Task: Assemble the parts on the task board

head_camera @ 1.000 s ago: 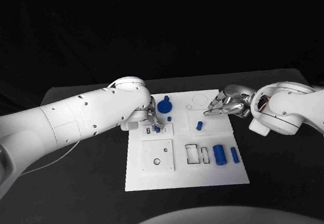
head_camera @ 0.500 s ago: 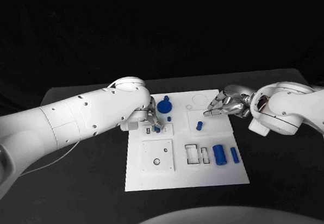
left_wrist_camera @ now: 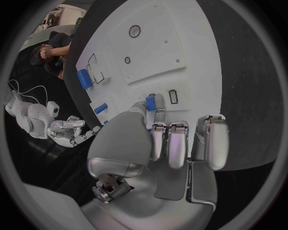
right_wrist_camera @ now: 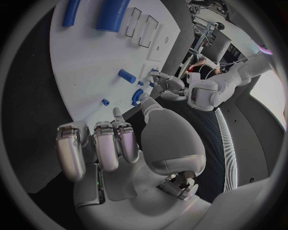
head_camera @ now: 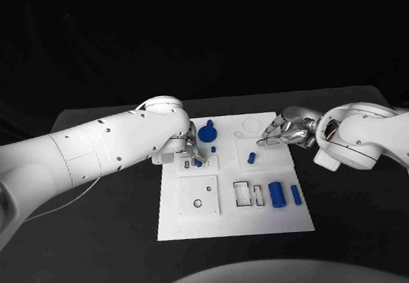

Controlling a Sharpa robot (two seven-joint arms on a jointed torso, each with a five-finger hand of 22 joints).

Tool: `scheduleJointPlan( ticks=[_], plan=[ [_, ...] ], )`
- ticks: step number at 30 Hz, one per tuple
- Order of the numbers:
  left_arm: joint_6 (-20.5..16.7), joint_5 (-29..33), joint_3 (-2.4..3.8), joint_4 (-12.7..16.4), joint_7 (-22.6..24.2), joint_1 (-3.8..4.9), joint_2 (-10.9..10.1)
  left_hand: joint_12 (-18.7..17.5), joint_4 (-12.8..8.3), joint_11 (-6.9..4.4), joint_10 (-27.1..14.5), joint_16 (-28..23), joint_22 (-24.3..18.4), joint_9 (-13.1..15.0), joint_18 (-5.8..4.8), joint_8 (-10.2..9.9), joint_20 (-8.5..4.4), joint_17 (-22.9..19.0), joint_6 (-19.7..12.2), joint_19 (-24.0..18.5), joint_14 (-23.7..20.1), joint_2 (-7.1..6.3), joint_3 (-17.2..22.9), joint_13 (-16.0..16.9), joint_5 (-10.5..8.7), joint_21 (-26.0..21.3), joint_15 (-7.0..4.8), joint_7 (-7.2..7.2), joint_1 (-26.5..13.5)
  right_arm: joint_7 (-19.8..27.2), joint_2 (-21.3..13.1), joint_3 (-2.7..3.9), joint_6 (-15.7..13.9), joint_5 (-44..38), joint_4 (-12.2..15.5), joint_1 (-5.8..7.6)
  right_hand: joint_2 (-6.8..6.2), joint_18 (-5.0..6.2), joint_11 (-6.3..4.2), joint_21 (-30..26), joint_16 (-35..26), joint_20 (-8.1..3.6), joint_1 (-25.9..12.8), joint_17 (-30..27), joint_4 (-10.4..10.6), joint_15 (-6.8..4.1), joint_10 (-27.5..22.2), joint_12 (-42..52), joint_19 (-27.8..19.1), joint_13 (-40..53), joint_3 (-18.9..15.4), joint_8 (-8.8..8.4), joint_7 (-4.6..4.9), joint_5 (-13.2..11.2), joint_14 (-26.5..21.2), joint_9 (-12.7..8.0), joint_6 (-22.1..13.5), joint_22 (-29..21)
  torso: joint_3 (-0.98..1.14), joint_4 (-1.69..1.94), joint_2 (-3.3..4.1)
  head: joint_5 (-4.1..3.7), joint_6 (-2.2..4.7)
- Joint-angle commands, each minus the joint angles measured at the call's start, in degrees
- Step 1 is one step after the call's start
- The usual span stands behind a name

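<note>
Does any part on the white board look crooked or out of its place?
One small blue part lies slanted on the task board, beside no visible slot. The two blue cylinders lie straight and parallel. Nothing looks spilled or damaged.

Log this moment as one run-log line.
left hand: pinching small blue part over task board | right hand: fingers curled, holding nothing, at board's right edge | two blue cylinders lying on board

Two white arms with silver hands

Smooth white shells dotted with small dark screws are seen on the left arm (head_camera: pixel 96 150) and right arm (head_camera: pixel 388 136); the left hand (left_wrist_camera: pixel 162 143) and right hand (right_wrist_camera: pixel 114 148) are built of silver segments.
</note>
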Motion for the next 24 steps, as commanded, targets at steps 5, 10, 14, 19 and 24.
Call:
scheduleJointPlan(
  ticks=[5,10,14,19,24],
  plan=[
    [1.58,0.11,-0.13,0.02,-3.92,-0.22,0.00,0.14,-0.01,-0.01,5.96,0.15,12.90,0.07,0.79,0.33,-0.20,15.10,0.11,-0.09,5.98,0.28,0.34,15.04,-0.23,-0.38,-0.03,-0.34,0.56,-0.15,0.10,-0.01,0.97,-0.62,-0.02,-0.04,0.53,-0.39,0.30,0.26,0.23,0.34,0.12,15.08,0.06,0.32,6.11,0.23,6.00,15.09,-0.42,0.21,0.26,0.39,6.08,0.07,-0.05,15.05,0.00,-0.03,-0.03,0.09,-0.06],
    [1.67,0.11,-0.12,0.00,-3.91,-0.22,0.05,0.14,-0.01,-0.01,5.96,0.15,12.90,0.07,0.79,0.33,-0.20,15.10,0.11,-0.09,5.98,0.28,0.34,15.04,-0.23,-0.38,-0.03,-0.34,0.56,-0.18,0.09,-0.01,0.99,-0.66,-0.01,-0.05,0.53,-0.39,0.30,0.26,0.23,0.34,0.12,15.08,0.06,0.32,6.11,0.23,6.00,15.09,-0.42,0.21,0.26,0.39,6.08,0.07,-0.05,15.05,0.02,-0.04,-0.02,0.04,-0.12],
    [1.83,0.11,-0.12,-0.02,-3.92,-0.22,0.05,0.14,-0.01,-0.01,5.96,0.15,12.90,0.07,0.79,0.33,-0.20,15.10,0.11,-0.09,5.98,0.28,0.34,15.04,-0.23,-0.38,-0.03,-0.34,0.56,-0.19,0.08,-0.01,1.00,-0.67,-0.02,-0.05,0.53,-0.39,0.30,0.26,0.23,0.34,0.12,15.08,0.06,0.32,6.11,0.23,6.00,15.09,-0.42,0.21,0.26,0.39,6.08,0.07,-0.05,15.05,0.01,-0.04,-0.02,-0.01,-0.15],
    [1.77,0.11,-0.12,-0.05,-3.90,-0.22,0.00,0.14,0.01,-0.01,5.96,0.15,12.89,0.09,0.80,0.33,-0.19,15.10,0.12,-0.12,5.98,0.27,0.41,15.04,-0.33,-0.40,-0.03,-0.33,0.58,-0.24,0.05,-0.01,1.02,-0.67,-0.02,-0.05,0.53,-0.39,0.30,0.26,0.23,0.34,0.12,15.08,0.06,0.32,6.11,0.23,6.00,15.09,-0.42,0.21,0.26,0.39,6.08,0.07,-0.05,15.05,0.02,0.00,-0.01,-0.01,-0.16],
    [1.16,0.11,-0.12,-0.07,-3.58,-0.22,0.03,0.14,0.06,0.02,5.96,0.15,12.87,0.09,0.81,0.27,-0.18,15.10,0.05,-0.16,5.98,0.21,0.49,15.04,-0.49,-0.44,-0.02,-0.28,0.54,-0.31,0.06,-0.01,1.05,-0.67,-0.01,-0.05,0.53,-0.39,0.30,0.26,0.23,0.34,0.12,15.08,0.06,0.32,6.11,0.23,6.00,15.09,-0.42,0.21,0.26,0.39,6.08,0.07,-0.05,15.05,0.02,-0.03,0.00,-0.04,-0.09]
  ],
)
